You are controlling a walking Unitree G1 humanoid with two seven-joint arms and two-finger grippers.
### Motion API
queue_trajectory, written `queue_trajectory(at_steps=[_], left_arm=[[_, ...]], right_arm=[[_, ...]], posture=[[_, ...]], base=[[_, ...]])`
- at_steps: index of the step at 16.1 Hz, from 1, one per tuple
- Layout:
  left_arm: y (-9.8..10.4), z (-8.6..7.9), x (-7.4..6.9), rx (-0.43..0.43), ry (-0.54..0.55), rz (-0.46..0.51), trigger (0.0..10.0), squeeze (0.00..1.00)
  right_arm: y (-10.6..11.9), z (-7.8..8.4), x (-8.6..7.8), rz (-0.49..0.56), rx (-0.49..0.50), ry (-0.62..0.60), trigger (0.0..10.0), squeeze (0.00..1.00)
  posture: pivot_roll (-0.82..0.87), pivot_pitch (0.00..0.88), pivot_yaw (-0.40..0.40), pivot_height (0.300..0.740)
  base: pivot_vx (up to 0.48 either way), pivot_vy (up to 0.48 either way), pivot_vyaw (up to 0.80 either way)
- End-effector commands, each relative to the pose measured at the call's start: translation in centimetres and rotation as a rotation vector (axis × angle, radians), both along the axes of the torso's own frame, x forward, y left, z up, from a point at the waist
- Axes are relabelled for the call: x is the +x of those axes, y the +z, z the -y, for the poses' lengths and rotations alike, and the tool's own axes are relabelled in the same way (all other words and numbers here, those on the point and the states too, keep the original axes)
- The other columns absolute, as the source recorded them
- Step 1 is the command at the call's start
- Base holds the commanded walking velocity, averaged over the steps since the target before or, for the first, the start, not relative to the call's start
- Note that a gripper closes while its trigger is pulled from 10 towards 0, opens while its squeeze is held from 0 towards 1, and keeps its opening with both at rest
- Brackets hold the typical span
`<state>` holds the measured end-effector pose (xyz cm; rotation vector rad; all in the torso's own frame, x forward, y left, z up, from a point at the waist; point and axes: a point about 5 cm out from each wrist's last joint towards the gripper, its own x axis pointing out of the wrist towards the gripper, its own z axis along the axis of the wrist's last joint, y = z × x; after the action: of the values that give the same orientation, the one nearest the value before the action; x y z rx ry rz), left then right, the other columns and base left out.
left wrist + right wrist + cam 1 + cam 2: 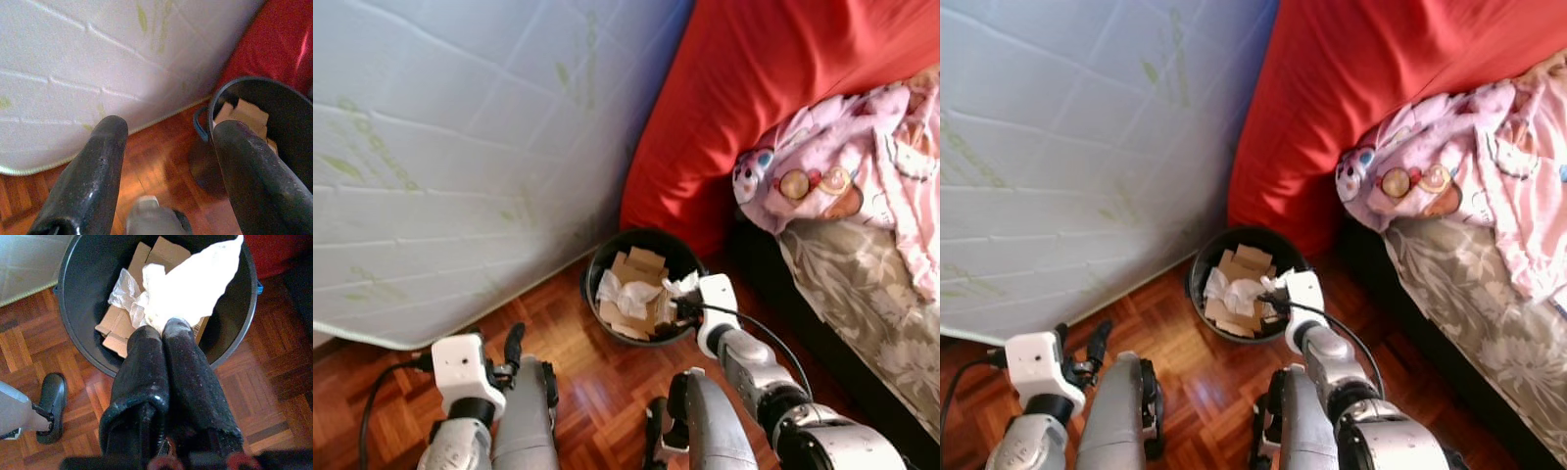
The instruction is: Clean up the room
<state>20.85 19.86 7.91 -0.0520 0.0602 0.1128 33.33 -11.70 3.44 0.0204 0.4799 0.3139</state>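
Note:
A black bin [607, 259] stands on the wood floor between the leaning white mattress and the red bedding. Inside it lie cardboard pieces [641, 266] and crumpled white paper [625, 295]. My right gripper [682, 297] reaches over the bin's near rim, shut on a piece of white tissue [195, 286] that hangs above the bin's inside. In the right wrist view the two black fingers [166, 367] press together on the tissue's end. My left gripper [514, 348] hangs low at the left, open, with the bin [274, 112] beyond its fingers [93, 171].
The white mattress [460, 147] leans upright at left. Red bedding [773, 78] and a pink printed blanket [862, 157] lie on the bed at right, its floral side [871, 304] running along the floor. Parquet floor [597, 382] spreads before the bin.

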Motion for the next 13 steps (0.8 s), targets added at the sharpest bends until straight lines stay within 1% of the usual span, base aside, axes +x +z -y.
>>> queue_trajectory(at_steps=[1,2,3,4,6,10,11,12,13], left_arm=[[-0.3,0.2,-0.8,-0.007,0.009,-0.036,10.0,0.00],[-0.2,0.3,-1.1,-0.008,0.014,-0.044,10.0,0.00],[-0.2,0.3,-1.1,-0.008,0.014,-0.044,10.0,0.00],[-0.2,0.3,-1.3,-0.008,0.021,-0.048,10.0,0.00],[0.0,0.2,-1.4,-0.008,0.024,-0.048,10.0,0.00],[0.4,0.3,-1.1,-0.004,0.021,-0.038,10.0,0.00],[0.5,0.3,-1.1,-0.003,0.020,-0.035,10.0,0.00],[0.5,0.3,-1.1,-0.003,0.020,-0.036,10.0,0.00],[0.5,0.3,-1.1,-0.003,0.021,-0.036,10.0,0.00]], right_arm=[[-0.4,-0.3,-0.3,-0.032,0.003,0.019,10.0,0.00],[0.3,-0.8,0.2,-0.011,-0.003,0.039,10.0,0.00],[0.3,-0.8,0.2,-0.011,-0.003,0.039,10.0,0.00],[1.1,-1.0,0.8,0.020,-0.003,0.027,10.0,0.00],[1.8,-1.1,1.3,0.038,0.004,0.019,10.0,0.00],[1.7,-1.0,1.3,0.032,0.001,0.026,10.0,0.00],[1.6,-1.0,1.2,0.030,0.017,0.031,10.0,0.33],[1.5,-1.1,1.1,0.026,0.020,0.042,10.0,1.00],[1.5,-1.1,1.1,0.025,0.020,0.044,10.0,1.00]], posture=[[0.19,0.458,-0.148,0.625],[0.19,0.461,-0.149,0.625],[0.19,0.461,-0.149,0.625],[0.19,0.461,-0.149,0.625],[0.20,0.462,-0.151,0.625],[0.20,0.460,-0.149,0.625],[0.20,0.460,-0.149,0.625],[0.20,0.460,-0.149,0.625],[0.20,0.460,-0.148,0.625]], base=[[0.000,0.000,0.00],[0.000,0.000,0.00],[0.000,0.000,0.00],[0.000,0.000,0.00],[0.000,0.000,0.00],[0.000,0.000,0.00],[0.000,0.000,0.00],[0.000,0.000,0.00],[0.000,0.000,0.00]])
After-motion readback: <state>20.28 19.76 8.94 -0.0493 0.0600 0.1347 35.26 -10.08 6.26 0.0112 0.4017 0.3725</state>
